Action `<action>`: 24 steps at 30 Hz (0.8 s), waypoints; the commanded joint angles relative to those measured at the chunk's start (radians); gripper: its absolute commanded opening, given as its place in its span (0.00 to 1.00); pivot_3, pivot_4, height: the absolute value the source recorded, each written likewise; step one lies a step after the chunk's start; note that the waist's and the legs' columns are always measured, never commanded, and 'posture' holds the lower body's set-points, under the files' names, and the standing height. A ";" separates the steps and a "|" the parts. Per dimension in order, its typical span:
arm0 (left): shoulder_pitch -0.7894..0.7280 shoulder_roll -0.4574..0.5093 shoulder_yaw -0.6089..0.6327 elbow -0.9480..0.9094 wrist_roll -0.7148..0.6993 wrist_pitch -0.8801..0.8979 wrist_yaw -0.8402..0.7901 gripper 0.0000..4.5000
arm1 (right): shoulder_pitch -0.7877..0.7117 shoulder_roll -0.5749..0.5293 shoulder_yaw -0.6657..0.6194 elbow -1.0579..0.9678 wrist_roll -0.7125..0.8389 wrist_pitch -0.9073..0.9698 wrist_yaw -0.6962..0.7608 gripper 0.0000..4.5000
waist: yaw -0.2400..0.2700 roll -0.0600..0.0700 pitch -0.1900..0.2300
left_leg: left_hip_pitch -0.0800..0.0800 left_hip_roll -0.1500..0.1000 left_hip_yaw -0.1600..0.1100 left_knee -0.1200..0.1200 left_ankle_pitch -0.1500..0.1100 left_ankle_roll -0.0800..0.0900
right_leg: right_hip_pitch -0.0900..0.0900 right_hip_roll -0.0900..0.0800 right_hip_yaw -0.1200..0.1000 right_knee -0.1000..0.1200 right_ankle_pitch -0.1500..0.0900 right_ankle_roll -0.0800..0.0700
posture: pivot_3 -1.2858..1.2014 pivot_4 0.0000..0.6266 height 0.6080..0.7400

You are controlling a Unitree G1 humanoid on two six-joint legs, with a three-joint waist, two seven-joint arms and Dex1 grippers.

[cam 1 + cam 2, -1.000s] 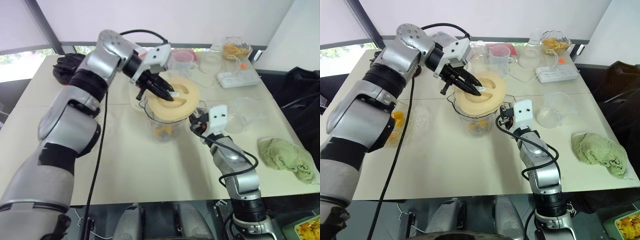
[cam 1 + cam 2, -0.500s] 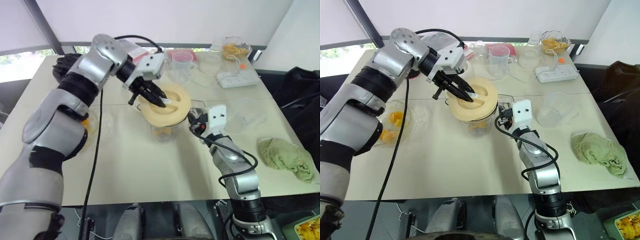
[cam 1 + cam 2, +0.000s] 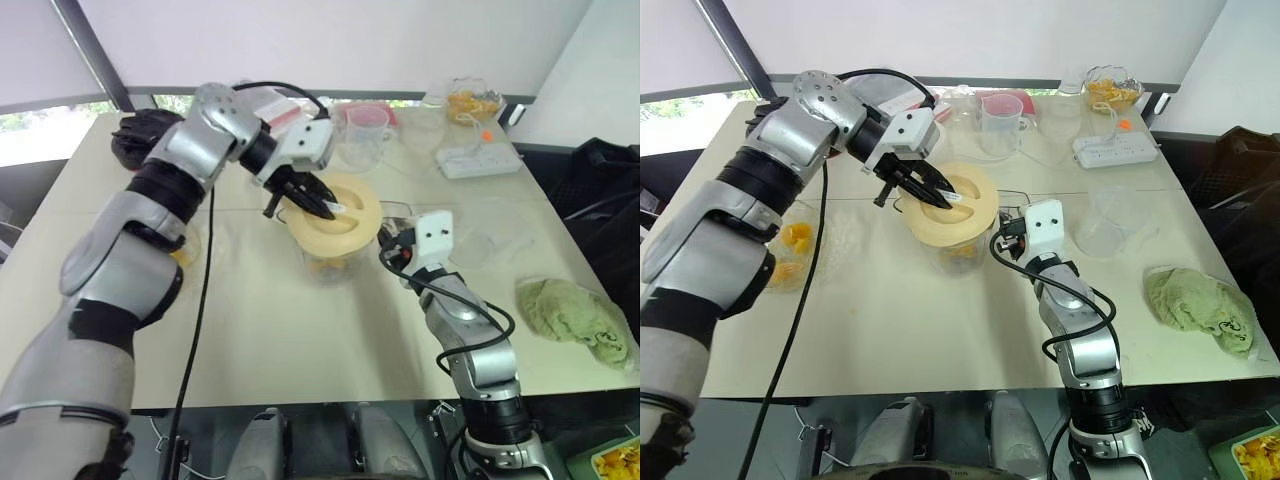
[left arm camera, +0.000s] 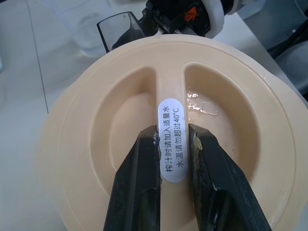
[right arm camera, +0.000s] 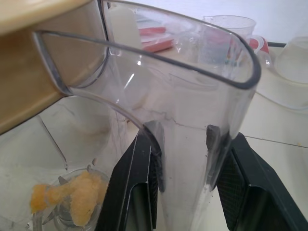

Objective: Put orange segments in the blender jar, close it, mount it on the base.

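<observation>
The clear blender jar (image 3: 326, 262) stands mid-table with orange segments (image 5: 72, 198) at its bottom. A cream lid (image 3: 338, 214) lies over its mouth, slightly tilted, one edge above the rim in the right wrist view. My left gripper (image 4: 173, 135) is shut on the lid's central ridge, its fingers either side of the white label (image 4: 172, 139). It reaches in from the far left (image 3: 322, 205). My right gripper (image 5: 185, 139) is shut on the jar's clear handle (image 5: 186, 163) from the right side (image 3: 393, 246).
A bowl of orange segments (image 3: 788, 250) sits left of the jar. Behind are a measuring cup (image 3: 366, 126), a power strip (image 3: 470, 158), a bowl of peel (image 3: 472, 98) and a black object (image 3: 135, 135). A clear pitcher (image 3: 490, 228) and a green cloth (image 3: 576, 318) lie to the right.
My left gripper has carried the lid a little left and down, so it now lies flatter over the jar's mouth. The right gripper has kept its hold on the handle.
</observation>
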 commanded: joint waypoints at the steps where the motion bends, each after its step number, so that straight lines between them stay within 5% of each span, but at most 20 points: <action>1: 0.060 -0.036 -0.013 0.051 0.145 -0.010 0.013 0.06 | -0.006 0.013 -0.003 -0.083 -0.003 -0.007 -0.010 0.26 | 0.005 0.000 0.000 | 0.003 0.000 0.000 0.000 0.000 0.000 | 0.003 0.000 0.000 -0.001 0.000 0.000 | 0.52 0.24 1.00; 16: 0.192 -0.007 0.107 -0.112 0.262 0.194 0.022 0.06 | -0.010 0.025 0.019 -0.063 -0.014 -0.016 0.002 0.26 | 0.012 0.001 -0.010 | 0.015 0.000 0.000 -0.001 -0.004 0.008 | 0.015 0.001 0.000 -0.001 0.000 0.000 | 0.52 0.24 1.00; 24: 0.217 -0.024 0.140 -0.157 0.312 0.384 0.173 0.06 | -0.017 0.020 0.023 -0.053 -0.013 -0.019 0.014 0.26 | 0.015 0.001 -0.012 | 0.015 0.000 0.000 -0.001 -0.004 0.008 | 0.015 0.001 0.000 -0.001 0.000 0.000 | 0.52 0.24 1.00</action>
